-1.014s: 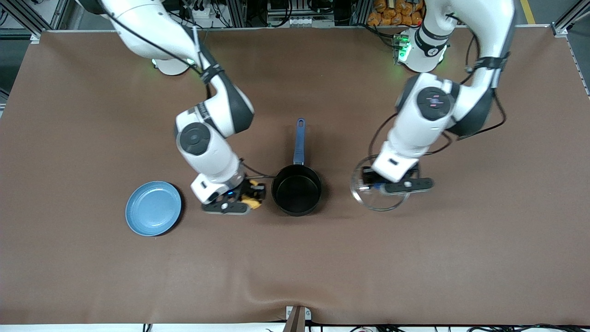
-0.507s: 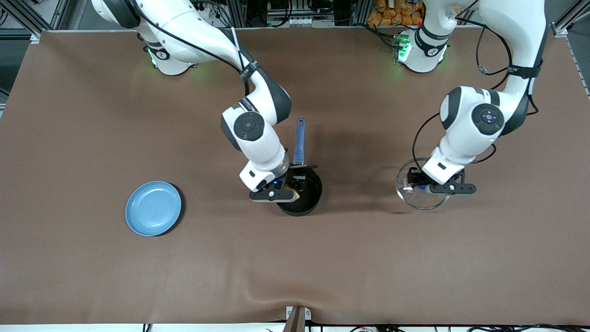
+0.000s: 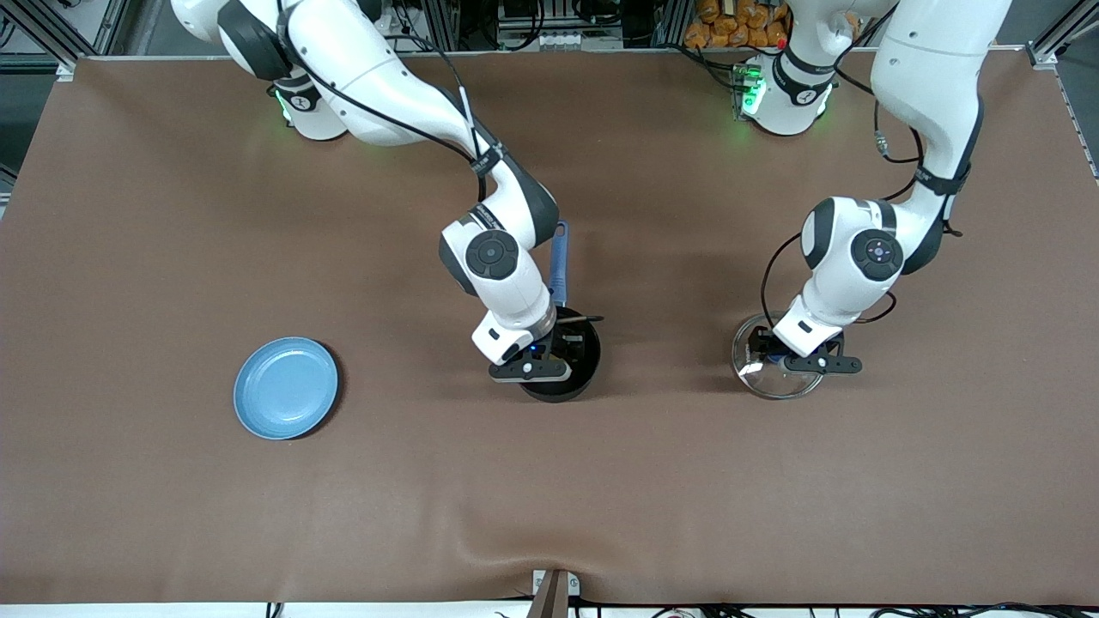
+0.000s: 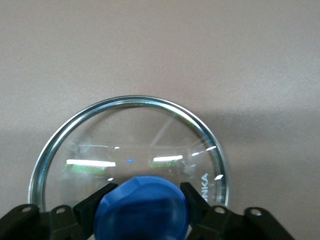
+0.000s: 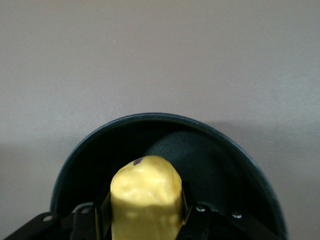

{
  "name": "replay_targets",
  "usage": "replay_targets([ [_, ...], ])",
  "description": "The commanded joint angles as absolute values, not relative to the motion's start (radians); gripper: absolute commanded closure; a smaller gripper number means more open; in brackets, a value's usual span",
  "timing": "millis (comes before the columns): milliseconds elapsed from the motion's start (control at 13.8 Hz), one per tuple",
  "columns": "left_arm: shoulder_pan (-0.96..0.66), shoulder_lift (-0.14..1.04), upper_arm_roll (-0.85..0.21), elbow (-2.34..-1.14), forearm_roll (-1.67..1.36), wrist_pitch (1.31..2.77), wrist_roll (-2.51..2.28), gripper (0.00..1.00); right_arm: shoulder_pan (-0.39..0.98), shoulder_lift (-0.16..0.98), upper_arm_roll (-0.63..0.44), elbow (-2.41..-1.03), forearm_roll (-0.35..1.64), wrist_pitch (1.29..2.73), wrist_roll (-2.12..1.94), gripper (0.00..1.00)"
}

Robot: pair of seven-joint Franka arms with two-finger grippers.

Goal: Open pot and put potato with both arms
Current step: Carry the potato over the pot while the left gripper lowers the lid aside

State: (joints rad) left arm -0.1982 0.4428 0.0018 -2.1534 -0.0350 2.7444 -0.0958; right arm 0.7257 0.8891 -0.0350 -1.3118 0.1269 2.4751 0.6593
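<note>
The black pot point(image 3: 568, 388) stands open mid-table, its blue handle point(image 3: 559, 257) pointing toward the robots' bases. My right gripper point(image 3: 554, 350) is over the pot's mouth, shut on the yellow potato point(image 5: 145, 197). In the right wrist view the potato hangs just inside the pot's rim point(image 5: 220, 150); it is hidden in the front view. My left gripper point(image 3: 777, 352) is shut on the blue knob point(image 4: 142, 212) of the glass lid point(image 3: 764, 382). It holds the lid point(image 4: 130, 145) low at the table, beside the pot toward the left arm's end. I cannot tell if the lid touches.
A flat blue plate point(image 3: 286, 388) lies toward the right arm's end of the table, level with the pot. The brown table cover point(image 3: 549, 498) spreads wide nearer the front camera.
My right gripper carried the potato from beside the pot to over its mouth and lowered it in. My left gripper carried the lid away from the pot and brought it lower.
</note>
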Motion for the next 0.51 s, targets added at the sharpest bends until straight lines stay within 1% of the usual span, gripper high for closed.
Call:
replay_targets([
  [0,-0.187,0.423,0.0,-2.169,-0.058,2.75,-0.028,0.81,0.747,0.945,-0.048,-1.266,0.127,2.5,0.684,1.0],
  [72,-0.184,0.422,0.0,-2.171,-0.058,2.75,-0.009,0.5,0.749,0.949,-0.048,-1.266,0.127,2.5,0.695,1.0],
  [145,-0.183,0.417,0.002,-2.177,-0.058,2.75,0.003,0.02,0.752,0.953,-0.048,-1.266,0.127,2.502,0.701,1.0],
  [217,-0.184,0.407,0.002,-2.178,-0.058,2.743,0.005,0.0,0.756,0.957,-0.048,-1.266,0.127,2.502,0.703,1.0],
  [362,-0.186,0.368,0.003,-2.18,-0.055,2.721,0.0,0.0,0.758,0.963,-0.048,-1.266,0.127,2.502,0.703,1.0],
  [435,-0.186,0.339,0.005,-2.178,-0.054,2.679,-0.002,0.0,0.756,0.963,-0.048,-1.266,0.127,2.502,0.703,1.0],
])
